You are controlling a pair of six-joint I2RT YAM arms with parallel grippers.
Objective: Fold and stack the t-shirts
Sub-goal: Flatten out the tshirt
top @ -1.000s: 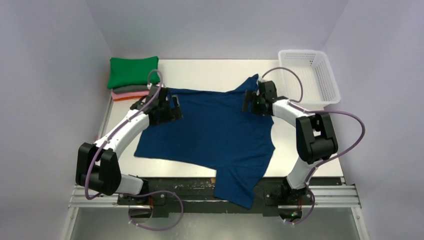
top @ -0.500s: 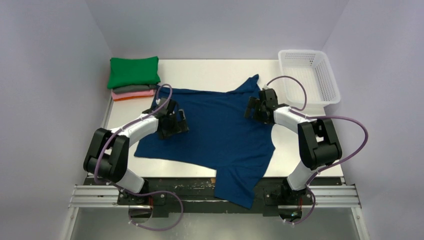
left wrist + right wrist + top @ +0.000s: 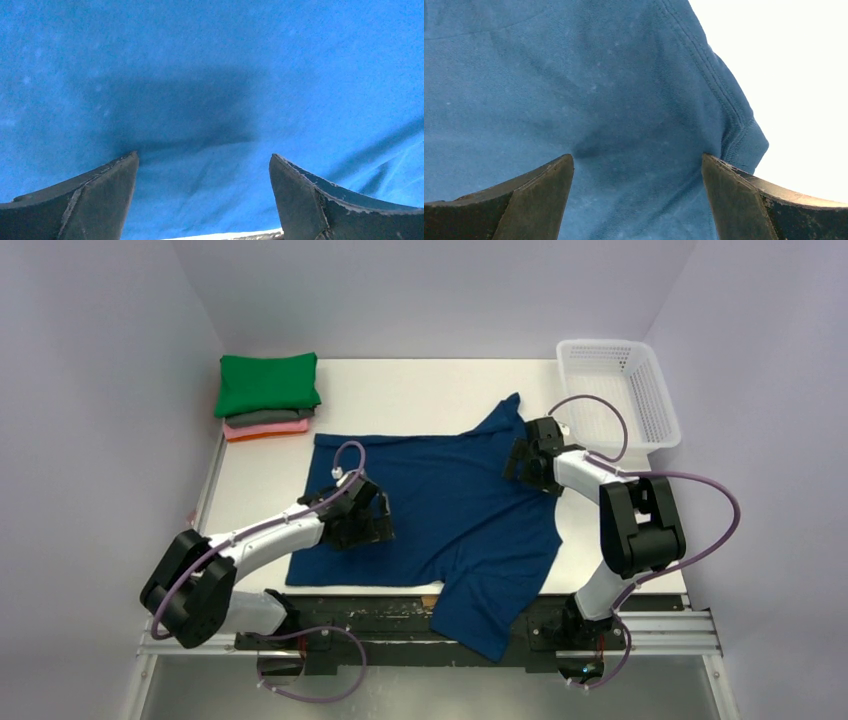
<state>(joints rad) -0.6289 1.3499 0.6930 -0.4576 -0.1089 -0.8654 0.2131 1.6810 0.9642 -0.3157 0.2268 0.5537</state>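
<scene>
The dark navy t-shirt [image 3: 450,500] lies spread flat on the white table [image 3: 410,390], with one end hanging over the near edge. Its print does not show. My left gripper [image 3: 370,518] is open and low over the shirt's left half; in the left wrist view [image 3: 204,165] only navy cloth [image 3: 210,75] lies between the fingers [image 3: 95,200]. My right gripper [image 3: 526,458] is open on the shirt's right side by a sleeve hem [image 3: 744,140]; the right wrist view [image 3: 638,165] shows cloth between its fingers [image 3: 524,200]. The folded green [image 3: 268,383], grey [image 3: 262,417] and pink-orange [image 3: 266,429] tees are stacked at the back left.
A white plastic mesh basket [image 3: 617,390] stands at the back right corner. Purple cables loop above both wrists. Walls enclose the table on the left, back and right. The metal rail [image 3: 430,635] with the arm bases runs along the near edge.
My left gripper has slid toward the near edge and to the right over the shirt. The right gripper has shifted slightly right and nearer. The shirt has moved a little toward the near edge.
</scene>
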